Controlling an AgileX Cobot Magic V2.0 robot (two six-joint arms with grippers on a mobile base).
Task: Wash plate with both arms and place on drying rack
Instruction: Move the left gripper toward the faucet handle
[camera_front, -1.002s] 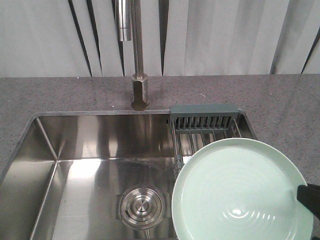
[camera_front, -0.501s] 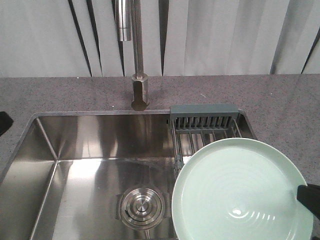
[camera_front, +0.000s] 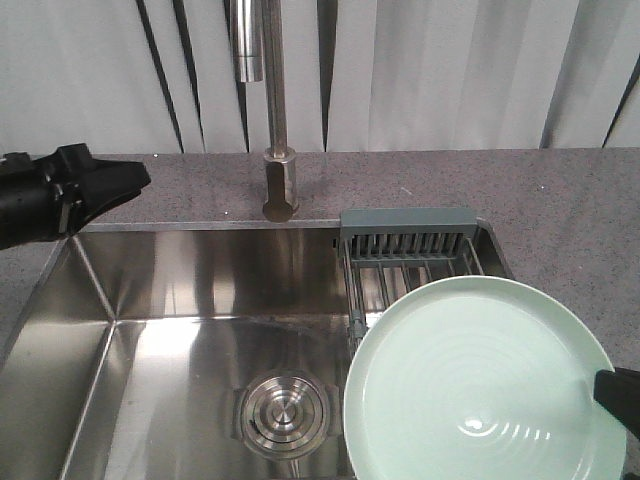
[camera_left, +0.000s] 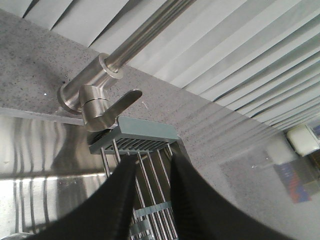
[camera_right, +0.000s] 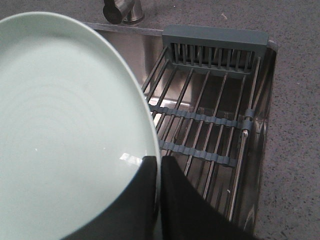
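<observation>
The pale mint-green plate (camera_front: 470, 380) hangs tilted over the right part of the sink, in front of the drying rack (camera_front: 408, 246). My right gripper (camera_right: 159, 167) is shut on the plate's (camera_right: 65, 130) right rim, one finger on each face. In the front view only a black tip of the right gripper (camera_front: 616, 398) shows at the plate's edge. My left gripper (camera_front: 132, 181) hovers over the sink's back left corner, pointing right. In the left wrist view the left gripper (camera_left: 152, 167) is open and holds nothing, and the drying rack's (camera_left: 145, 134) bars show between its fingers.
A steel faucet (camera_front: 275, 110) stands at the back middle of the sink, its lever (camera_left: 122, 100) toward the rack. The round drain (camera_front: 283, 415) lies in the basin floor. Grey speckled counter (camera_front: 560, 200) surrounds the steel sink (camera_front: 160, 290). The rack (camera_right: 210, 115) spans the sink's right end.
My left arm has come in from the left edge and moved right over the sink's back left corner. The plate and right gripper have stayed put.
</observation>
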